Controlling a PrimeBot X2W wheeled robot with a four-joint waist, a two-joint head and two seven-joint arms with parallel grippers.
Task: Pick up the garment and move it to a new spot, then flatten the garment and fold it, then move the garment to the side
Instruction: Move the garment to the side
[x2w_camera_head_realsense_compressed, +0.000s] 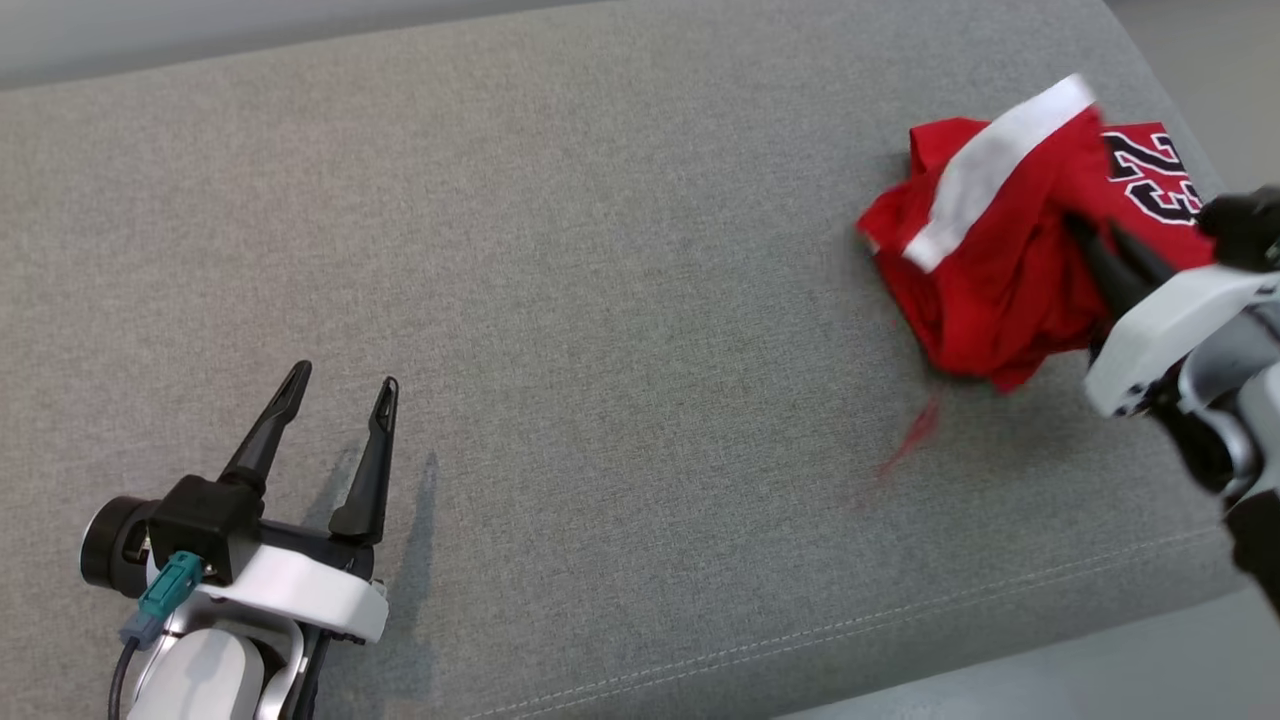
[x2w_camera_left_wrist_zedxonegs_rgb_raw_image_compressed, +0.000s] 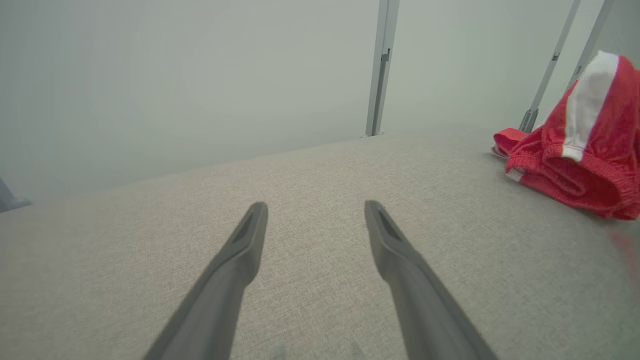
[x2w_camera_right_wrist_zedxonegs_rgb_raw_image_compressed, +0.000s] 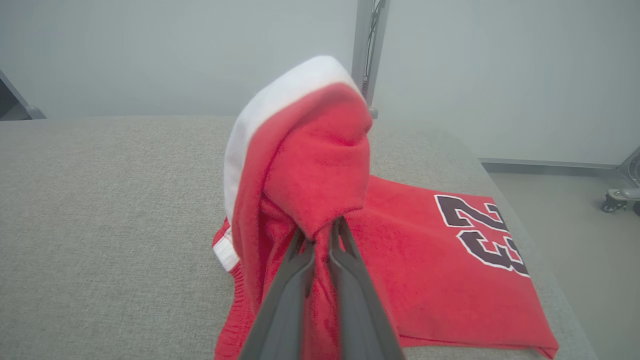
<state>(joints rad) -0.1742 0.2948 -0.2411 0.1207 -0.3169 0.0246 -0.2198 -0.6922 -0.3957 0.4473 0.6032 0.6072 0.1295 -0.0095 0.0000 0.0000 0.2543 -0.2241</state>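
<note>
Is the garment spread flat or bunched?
Bunched. The right gripper is shut on a fold of the garment, holding up a peak with the white stripe; the rest lies rumpled on the grey surface.

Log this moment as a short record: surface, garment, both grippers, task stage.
surface: grey fabric surface
garment: red garment with white band and dark numerals; bunched near the surface's right edge
left gripper: jaws open, holding nothing, over bare fabric, apart from the garment
right gripper: jaws shut on a fold of the garment; that part is raised, the rest lies on the surface
task stage: garment gripped; not yet flattened or folded
</note>
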